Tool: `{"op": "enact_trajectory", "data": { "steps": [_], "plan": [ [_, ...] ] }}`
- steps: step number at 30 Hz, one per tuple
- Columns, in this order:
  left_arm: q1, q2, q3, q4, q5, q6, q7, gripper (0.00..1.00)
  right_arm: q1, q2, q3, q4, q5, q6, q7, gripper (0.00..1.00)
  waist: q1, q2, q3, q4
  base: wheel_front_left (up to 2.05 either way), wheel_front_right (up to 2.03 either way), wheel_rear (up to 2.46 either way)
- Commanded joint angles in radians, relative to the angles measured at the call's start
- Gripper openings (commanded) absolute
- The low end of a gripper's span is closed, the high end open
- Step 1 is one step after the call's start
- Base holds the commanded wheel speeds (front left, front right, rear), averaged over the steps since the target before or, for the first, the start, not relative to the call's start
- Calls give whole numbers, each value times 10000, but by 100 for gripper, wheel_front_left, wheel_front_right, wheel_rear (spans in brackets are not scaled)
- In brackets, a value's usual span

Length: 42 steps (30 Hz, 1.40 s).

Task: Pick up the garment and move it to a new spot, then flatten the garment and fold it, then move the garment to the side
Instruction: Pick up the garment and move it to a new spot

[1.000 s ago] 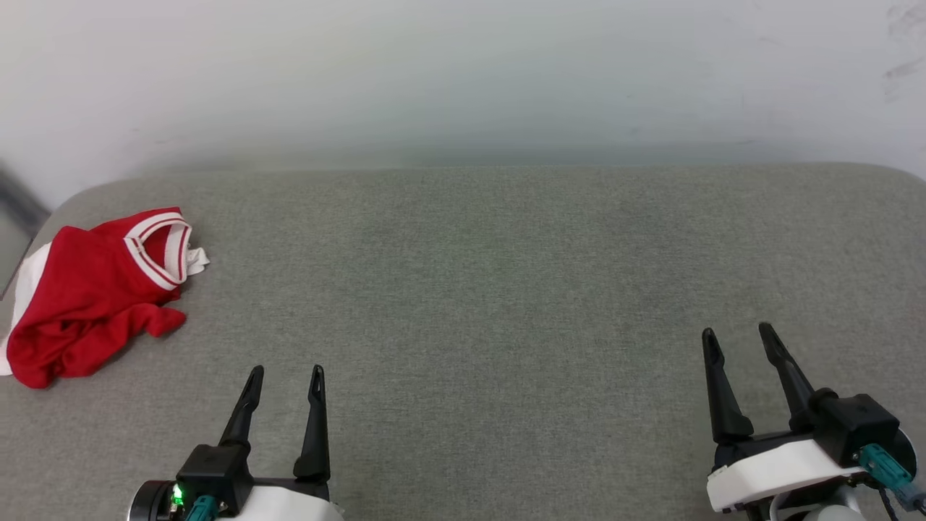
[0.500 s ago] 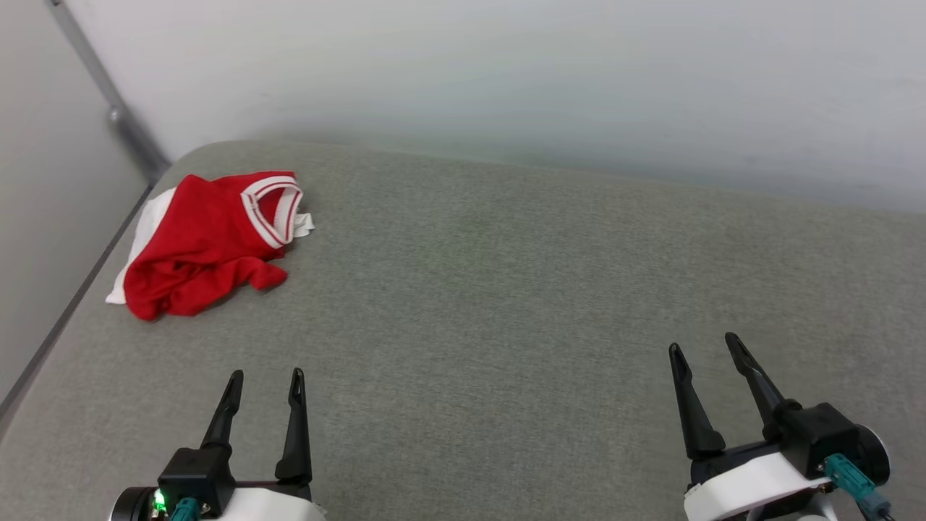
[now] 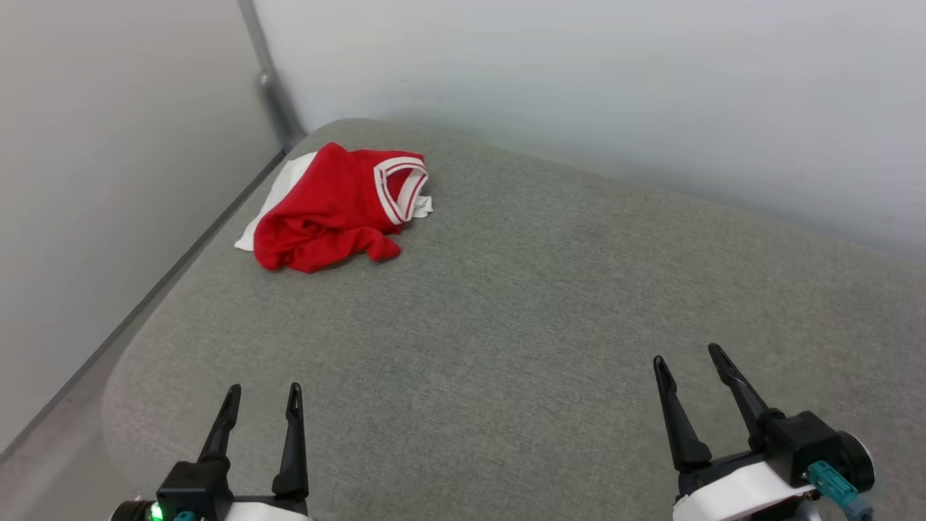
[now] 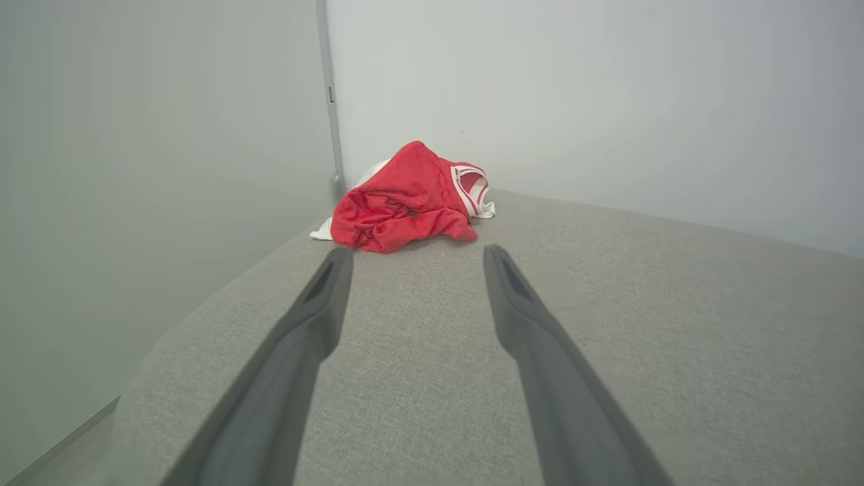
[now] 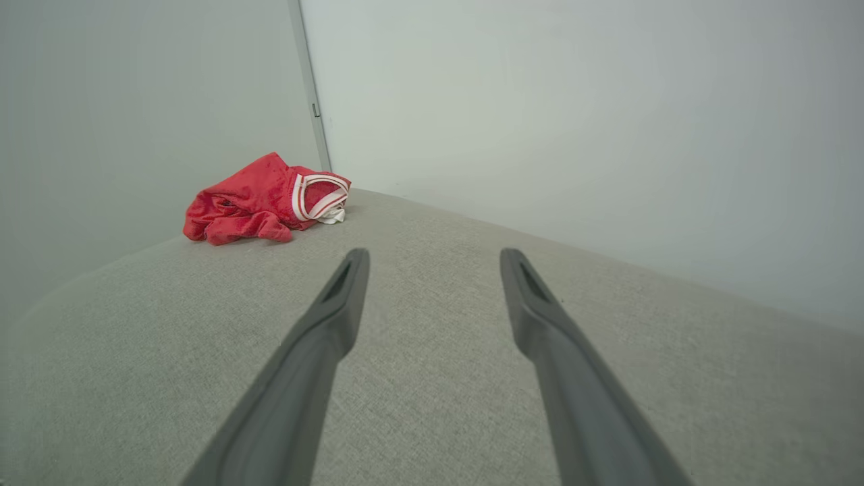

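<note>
The garment is a crumpled red shirt with a red-and-white striped collar and white showing at its edges. It lies in a heap at the far left corner of the grey cushioned surface. My left gripper hovers open at the near left, well short of the heap and empty. At the near right my right gripper is open too, holding nothing. In the left wrist view the garment sits straight ahead beyond the left gripper. From the right wrist the garment is far off to the left of the right gripper.
Pale walls close the surface in at the back and on the left, meeting at a grey corner post just behind the garment. The surface's rounded left edge drops to a narrow gap beside the left wall.
The whole head picture has swung left, so the camera has turned: the garment now sits nearer the picture's middle and the left wall has come in. Both grippers stay open.
</note>
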<state>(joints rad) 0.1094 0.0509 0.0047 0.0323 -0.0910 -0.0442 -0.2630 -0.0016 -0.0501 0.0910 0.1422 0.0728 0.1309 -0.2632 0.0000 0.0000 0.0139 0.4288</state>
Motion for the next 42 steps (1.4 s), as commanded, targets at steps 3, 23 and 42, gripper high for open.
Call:
{"op": "enact_trajectory", "data": {
  "steps": [3, 23, 42],
  "plan": [
    [93, -7, 19, -153, 179, -64, -28, 100, 14, -2, 42, 40, 82, -3, -24, 100, 0, 0, -84, 477, 0, 0, 0],
    [82, -9, -41, -581, 322, 0, -28, 100, -191, -3, 136, -67, 57, -3, -24, 100, 0, 0, 206, 527, 0, 0, 0],
    [-4517, 2527, -523, 2321, -1963, -836, 6, 100, -1097, -149, 206, -1527, -1816, -3, -24, 100, 0, 0, 3250, -1086, 0, 0, 0]
  ]
}}
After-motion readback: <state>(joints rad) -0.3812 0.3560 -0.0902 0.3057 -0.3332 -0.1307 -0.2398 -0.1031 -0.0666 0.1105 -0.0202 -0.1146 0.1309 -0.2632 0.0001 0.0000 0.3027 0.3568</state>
